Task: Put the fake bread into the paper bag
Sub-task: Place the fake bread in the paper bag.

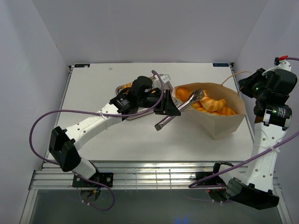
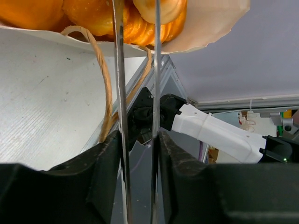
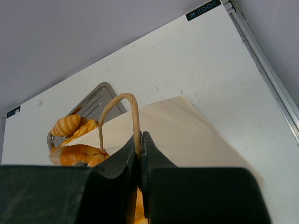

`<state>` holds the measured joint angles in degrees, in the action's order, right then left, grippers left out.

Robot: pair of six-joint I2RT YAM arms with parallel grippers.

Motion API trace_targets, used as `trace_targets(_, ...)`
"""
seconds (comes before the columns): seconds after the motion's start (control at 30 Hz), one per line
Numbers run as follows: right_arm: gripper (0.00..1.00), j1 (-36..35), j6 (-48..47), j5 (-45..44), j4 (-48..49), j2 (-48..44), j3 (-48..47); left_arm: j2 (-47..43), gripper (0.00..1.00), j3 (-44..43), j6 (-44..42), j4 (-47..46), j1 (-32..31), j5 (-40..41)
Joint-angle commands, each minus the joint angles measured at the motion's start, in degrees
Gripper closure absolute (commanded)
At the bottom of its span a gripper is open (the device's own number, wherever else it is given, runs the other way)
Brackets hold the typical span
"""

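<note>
The paper bag (image 1: 230, 122) stands on the table at the right with its mouth facing up, and several pieces of fake bread (image 1: 212, 105) are inside it. My left gripper (image 1: 169, 108) holds the metal tongs (image 1: 185, 105), whose tips reach into the bag's mouth. In the left wrist view the two tong arms (image 2: 119, 93) rest against my fingers (image 2: 105, 163), spread apart, with bread (image 2: 93, 16) just beyond them. My right gripper (image 3: 140, 142) is shut on the bag's string handle (image 3: 119, 100), holding one side of the bag (image 3: 187, 130) up. More bread (image 3: 65, 125) lies on the tray.
A silver metal tray (image 1: 135, 116) sits under my left forearm, left of the bag. The bag's other string handle (image 2: 105, 79) hangs from the rim just beyond the tongs. White walls stand on all three far sides.
</note>
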<state>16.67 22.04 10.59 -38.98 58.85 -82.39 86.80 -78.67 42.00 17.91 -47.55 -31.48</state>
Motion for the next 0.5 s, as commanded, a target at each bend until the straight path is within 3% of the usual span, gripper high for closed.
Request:
trace_targets(0.0, 0.92, 0.21, -0.16, -0.31, 3.74, -1.19, -2.60, -0.24, 0.51, -4.81, -0.07, -3.41, -0.35, -1.47)
trace_targets(0.17, 0.92, 0.21, -0.33, -0.57, 3.65, -1.11, -2.86, 0.03, 0.45, -5.70, -0.16, -4.64, -0.35, -2.88)
trace_targets(0.47, 0.92, 0.21, -0.33, -0.40, 3.56, -0.93, -2.95, -2.78, 0.44, -6.22, -2.09, -2.54, -0.18, -1.48)
